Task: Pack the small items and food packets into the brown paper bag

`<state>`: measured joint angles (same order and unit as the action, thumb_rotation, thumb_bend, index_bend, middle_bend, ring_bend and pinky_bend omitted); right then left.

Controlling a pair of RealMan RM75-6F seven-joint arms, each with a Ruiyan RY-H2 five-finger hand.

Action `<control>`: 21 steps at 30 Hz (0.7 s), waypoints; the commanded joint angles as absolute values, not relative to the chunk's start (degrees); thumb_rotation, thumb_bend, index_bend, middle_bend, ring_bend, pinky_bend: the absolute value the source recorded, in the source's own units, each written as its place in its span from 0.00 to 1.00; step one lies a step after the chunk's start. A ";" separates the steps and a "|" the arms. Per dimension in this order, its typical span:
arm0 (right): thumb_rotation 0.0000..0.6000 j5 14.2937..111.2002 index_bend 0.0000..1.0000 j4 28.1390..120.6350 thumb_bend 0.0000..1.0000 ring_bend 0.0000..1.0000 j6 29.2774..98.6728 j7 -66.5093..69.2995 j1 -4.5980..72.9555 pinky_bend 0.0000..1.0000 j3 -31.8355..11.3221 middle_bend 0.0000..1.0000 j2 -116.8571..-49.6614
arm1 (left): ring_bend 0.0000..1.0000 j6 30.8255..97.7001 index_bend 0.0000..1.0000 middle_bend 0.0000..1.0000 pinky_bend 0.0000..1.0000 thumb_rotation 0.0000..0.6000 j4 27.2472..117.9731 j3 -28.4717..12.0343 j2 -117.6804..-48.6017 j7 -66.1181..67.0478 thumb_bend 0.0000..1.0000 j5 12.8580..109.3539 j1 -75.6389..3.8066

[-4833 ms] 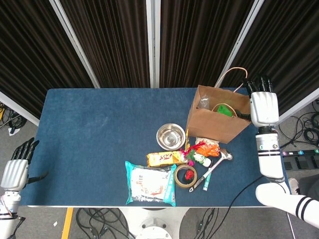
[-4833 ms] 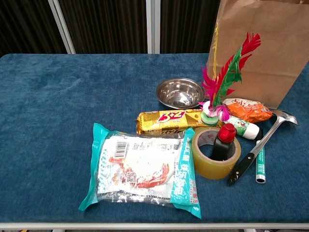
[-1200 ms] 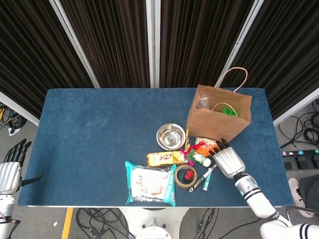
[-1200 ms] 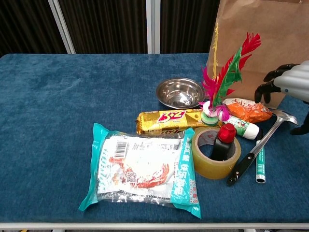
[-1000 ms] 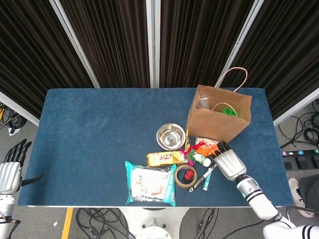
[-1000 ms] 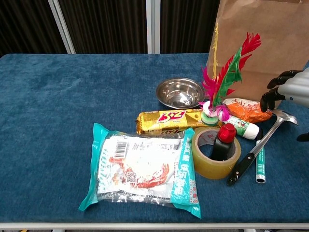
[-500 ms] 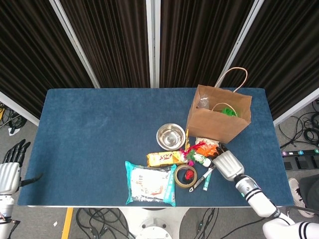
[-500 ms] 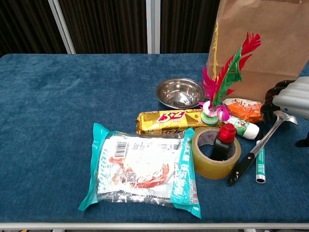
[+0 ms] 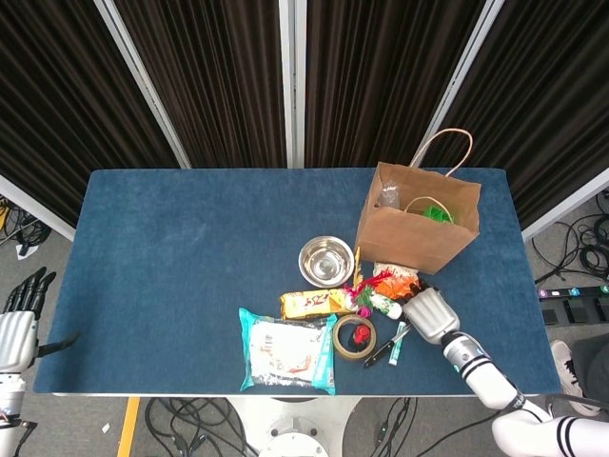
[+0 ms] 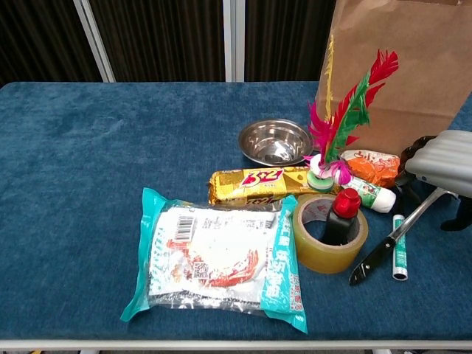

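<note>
Two hands in sight, the right one low over the ladle beside the brown paper bag.

Right hand lies palm down with its fingers curled over the head of the metal ladle, just in front of the brown paper bag; whether they grip the ladle I cannot tell; the orange snack packet sits just beyond the fingertips, the marker pen just beside the ladle's handle; left hand hangs off the table's edge, fingers straight and a little apart, holding nothing; only the head view shows it and the bag's open top; the chest view shows the feather shuttlecock, tape roll and large noodle packet more closely.
</note>
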<state>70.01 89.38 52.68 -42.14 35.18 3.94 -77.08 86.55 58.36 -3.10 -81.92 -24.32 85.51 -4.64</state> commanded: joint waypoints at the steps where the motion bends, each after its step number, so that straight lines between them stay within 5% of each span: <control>1: 1.00 69.50 0.48 88.36 0.06 0.21 52.17 -42.38 35.56 0.19 3.57 0.40 -77.93 | 0.00 86.61 0.08 0.06 0.12 1.00 58.19 -3.20 -81.82 -24.41 0.13 85.45 -4.61; 12: 1.00 68.42 0.52 85.34 0.11 0.24 51.04 -43.61 36.69 0.22 3.01 0.43 -80.43 | 0.00 85.99 0.08 0.06 0.12 1.00 57.07 -3.30 -82.25 -25.30 0.13 85.02 -4.57; 21: 1.00 69.84 0.64 85.28 0.17 0.36 52.60 -44.13 36.23 0.41 3.60 0.50 -80.48 | 0.00 85.98 0.08 0.06 0.12 1.00 56.41 -3.29 -82.57 -25.75 0.13 85.20 -4.66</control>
<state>69.81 85.31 52.56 -44.09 36.27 3.56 -80.48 85.98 56.41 -3.29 -82.57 -25.75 85.20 -4.66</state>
